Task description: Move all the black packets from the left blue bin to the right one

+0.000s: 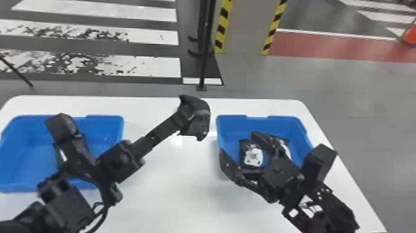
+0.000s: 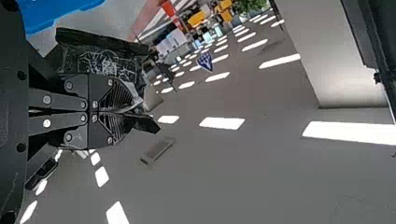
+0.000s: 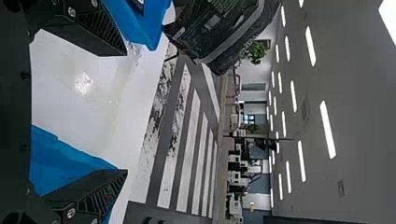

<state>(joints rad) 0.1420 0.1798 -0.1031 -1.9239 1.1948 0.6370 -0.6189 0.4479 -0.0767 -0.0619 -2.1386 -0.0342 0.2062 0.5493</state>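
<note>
Left pincer (image 1: 182, 121) clamped on black packet (image 1: 199, 119); right pincer (image 1: 237, 143) wide open, empty. Right wrist view: packet's pale stripe (image 3: 233, 39).

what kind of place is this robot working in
Likely a large indoor hall, perhaps a workshop or robot test area. Rows of ceiling lights put it indoors, while the white crosswalk-like stripes and yellow-and-black hazard markings suggest an industrial or testing space.

I see a crumpled black packet (image 1: 199, 116) gripped in my left pincer (image 1: 184, 119), between the left blue bin (image 1: 103, 128) and right blue bin (image 1: 230, 128), which holds white-marked black packets (image 1: 253, 156).
</note>
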